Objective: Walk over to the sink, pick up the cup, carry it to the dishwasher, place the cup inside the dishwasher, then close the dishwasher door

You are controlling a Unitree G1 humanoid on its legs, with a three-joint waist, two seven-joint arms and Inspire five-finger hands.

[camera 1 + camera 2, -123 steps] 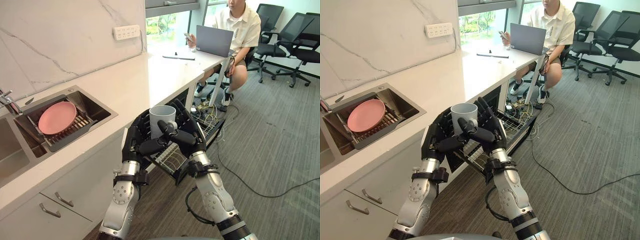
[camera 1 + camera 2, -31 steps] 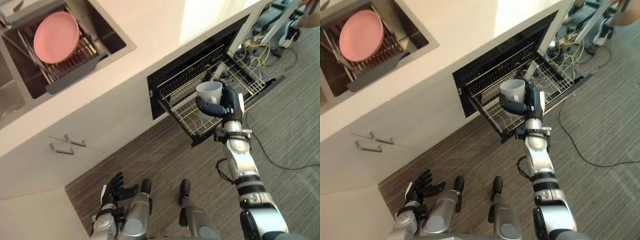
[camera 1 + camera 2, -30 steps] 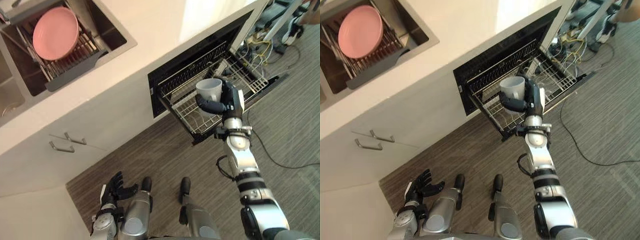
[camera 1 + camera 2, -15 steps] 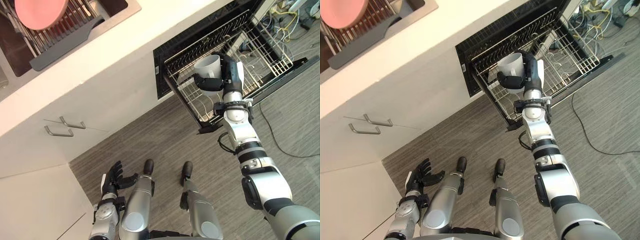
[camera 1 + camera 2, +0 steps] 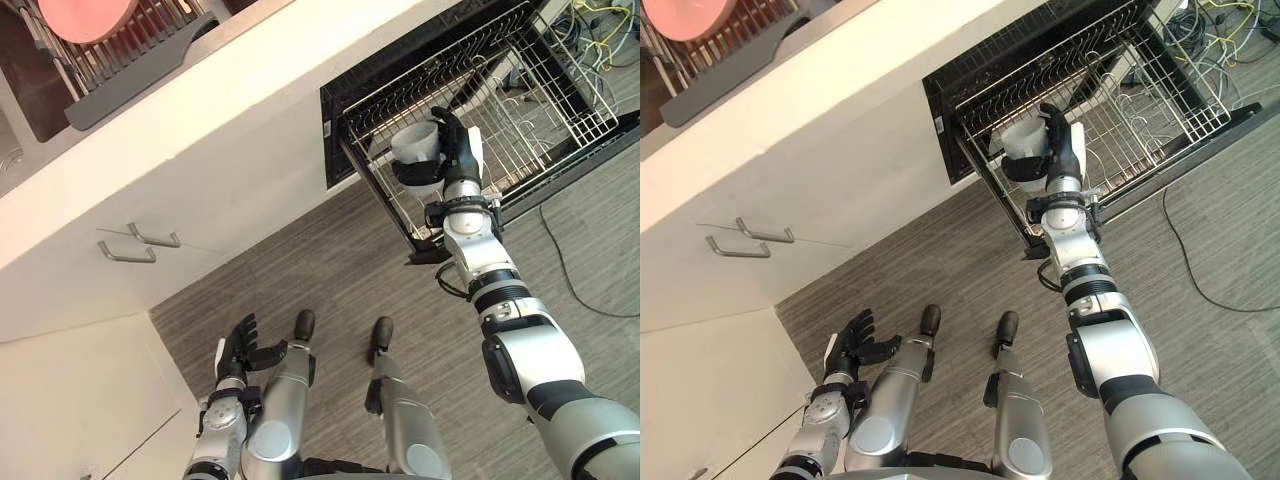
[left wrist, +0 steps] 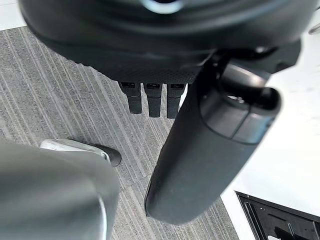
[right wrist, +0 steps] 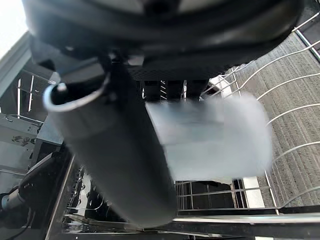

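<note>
1. Pale grey cylindrical cup (image 5: 415,143) located upper right of centre in the left eye view, within the outline of the pulled-out silver wire dishwasher rack (image 5: 545,95). Contact with the rack wires cannot be told.
2. Right hand (image 5: 457,152) clasped round the cup, fingers behind it and thumb wrapped across its near side. Confirmed in the right wrist view: cup (image 7: 210,132) lodged between thumb and fingers.
3. Left hand (image 5: 243,347) noted at lower left, over the grey striped floor (image 5: 330,280), fingers straight and spread, holding nothing.
4. Rack projecting from the black dishwasher opening (image 5: 345,100) beneath the white bench (image 5: 200,110).
5. Round pink plate (image 5: 85,15) standing in a dark dish rack at the upper left edge, well apart from the cup.
6. Two metal cabinet handles (image 5: 140,243) recorded on the white cabinet front, left of centre.
</note>
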